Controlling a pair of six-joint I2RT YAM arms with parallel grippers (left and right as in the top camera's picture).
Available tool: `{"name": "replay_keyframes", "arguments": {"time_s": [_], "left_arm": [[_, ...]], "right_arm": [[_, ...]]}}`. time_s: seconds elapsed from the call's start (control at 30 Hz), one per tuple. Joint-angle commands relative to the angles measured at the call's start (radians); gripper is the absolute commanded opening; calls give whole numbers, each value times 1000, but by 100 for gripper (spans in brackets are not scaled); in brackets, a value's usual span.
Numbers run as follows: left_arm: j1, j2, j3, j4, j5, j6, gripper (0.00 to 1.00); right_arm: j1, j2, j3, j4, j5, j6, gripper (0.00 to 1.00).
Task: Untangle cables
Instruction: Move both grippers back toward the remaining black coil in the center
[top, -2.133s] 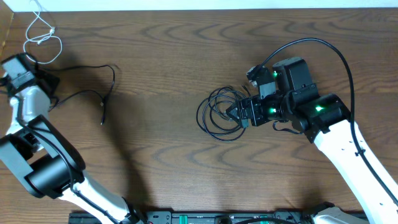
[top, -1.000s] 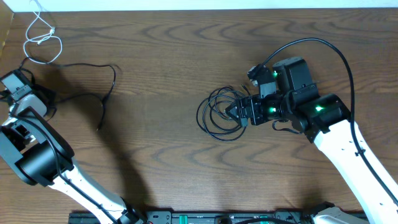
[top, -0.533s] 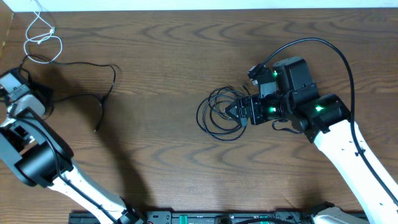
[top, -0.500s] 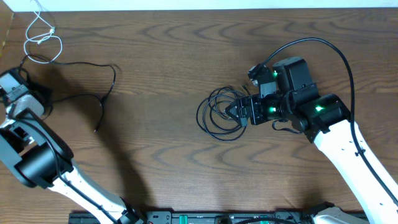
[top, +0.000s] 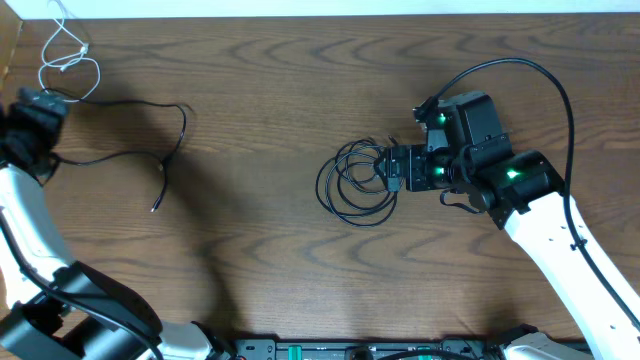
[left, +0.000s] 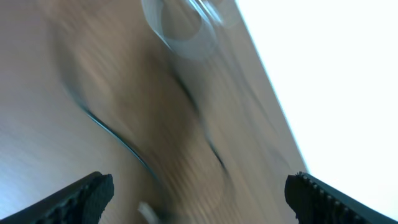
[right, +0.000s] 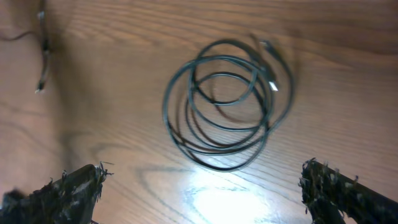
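On the table (top: 260, 90) lie three cables, only the coiled one apart from the others. The coiled cable (top: 355, 183) lies a little right of the middle. My right gripper (top: 390, 170) stands over its right edge. In the right wrist view, the coil lies on the wood ahead of my fingertips, not between them. The loose cable (top: 150, 155) lies well to the left of the coil, with one end free on the wood nearer to me. The small looped cable (top: 65, 60) lies in the far left corner, behind the loose cable. These two cross. My left gripper (top: 35, 110) is at the left edge, near both.
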Motion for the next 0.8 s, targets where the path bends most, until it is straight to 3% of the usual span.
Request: {"name": "replay_keyframes", "arguments": {"time_s": [0.0,0.17,0.23,0.57,0.77], "left_arm": [[-99,6,0,-130,387,75,94],[-313,8,-29,-327,389,380,94],[-417,8,-43,-364,326,448,94],[-890,51,-111,-368,-177,449,93],[-1045,126,-111,-300,-224,449,92]], "right_arm": [[2,15,2,-15,101,108,99],[-26,20,2,-58,161,135,99],[-50,19,2,-78,161,135,99],[-190,19,2,-210,162,137,99],[-214,19,2,-225,161,137,99]]}}
